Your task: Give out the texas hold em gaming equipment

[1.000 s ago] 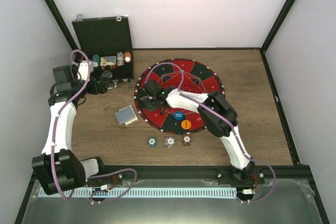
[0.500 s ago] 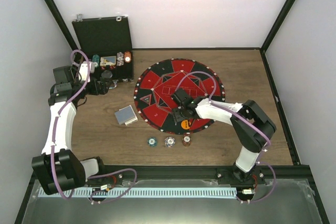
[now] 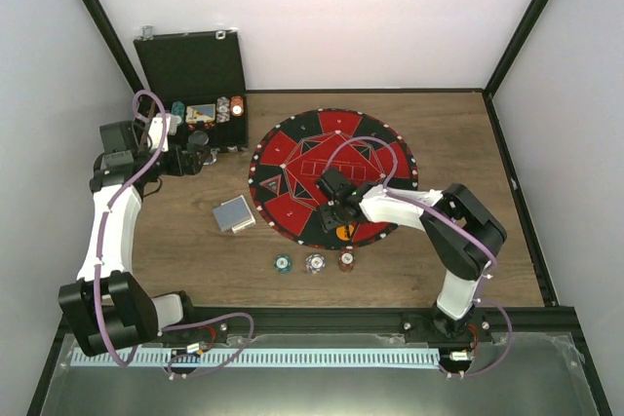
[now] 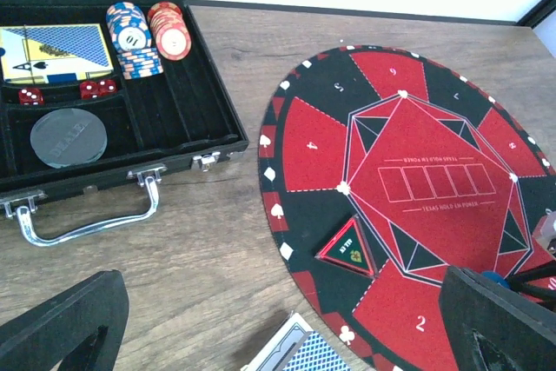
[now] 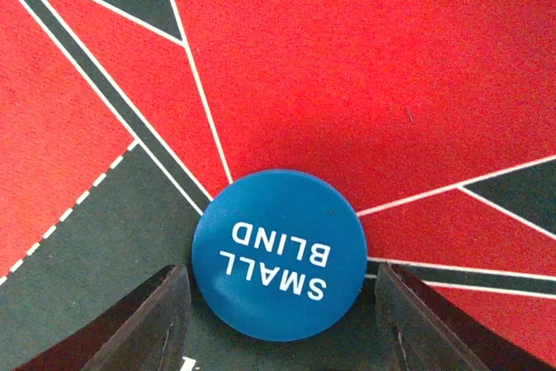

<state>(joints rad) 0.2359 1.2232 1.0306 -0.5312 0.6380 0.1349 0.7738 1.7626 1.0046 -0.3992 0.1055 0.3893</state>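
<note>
Blue round plastic disc [image 5: 276,254] reads "SMALL BLIND". My right gripper [image 5: 280,271] straddles it, fingers apart on either side.

— What's written on the blue disc [image 5: 278,254]?
— "SMALL BLIND", in white capitals, upside down in the right wrist view.
— And on the round mat [image 4: 304,128]?
— "TEXAS HOLD EM POKER" at its centre, and 2, 4, 5 and 6 on its segments. The triangular marker [image 4: 346,252] says "ALL IN".
— In the case [image 4: 187,102]?
— A grey disc [image 4: 68,137] reads "DEALER".
</note>
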